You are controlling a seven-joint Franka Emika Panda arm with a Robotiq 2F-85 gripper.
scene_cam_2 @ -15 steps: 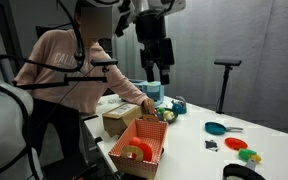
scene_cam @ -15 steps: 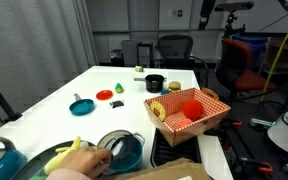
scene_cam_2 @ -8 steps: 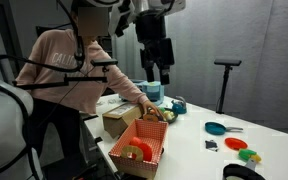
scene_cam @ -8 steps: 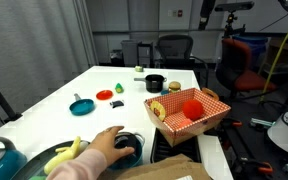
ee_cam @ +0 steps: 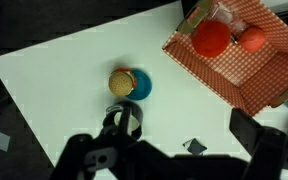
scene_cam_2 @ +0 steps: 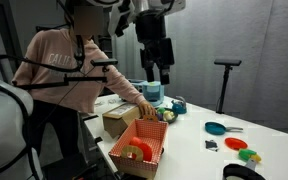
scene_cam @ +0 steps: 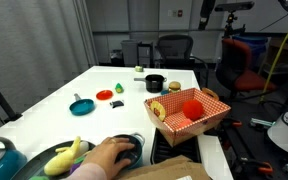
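Hand (scene_cam_2: 160, 74) hangs high above the counter (ee_cam: 54, 75), fingers spread, gripping nothing. Small black pot (ee_cam: 124, 120) sits off to the left, teal dish (ee_cam: 136, 86) at its 12 o'clock. Looks pre-approach to me; next calls for a shift left, then a drop.

Brightness: even overhead room light; the white tabletop (scene_cam: 94, 85) is bright, the room behind dimmer.
Shadows: soft and short under things.
Glare: the tabletop looks nearly washed out in the wrist view.
Focus: the end effector (ee_cam: 179, 146) is dark and soft; the person's hand (scene_cam: 110, 152) is blurred.
Detail: coarse, low resolution.
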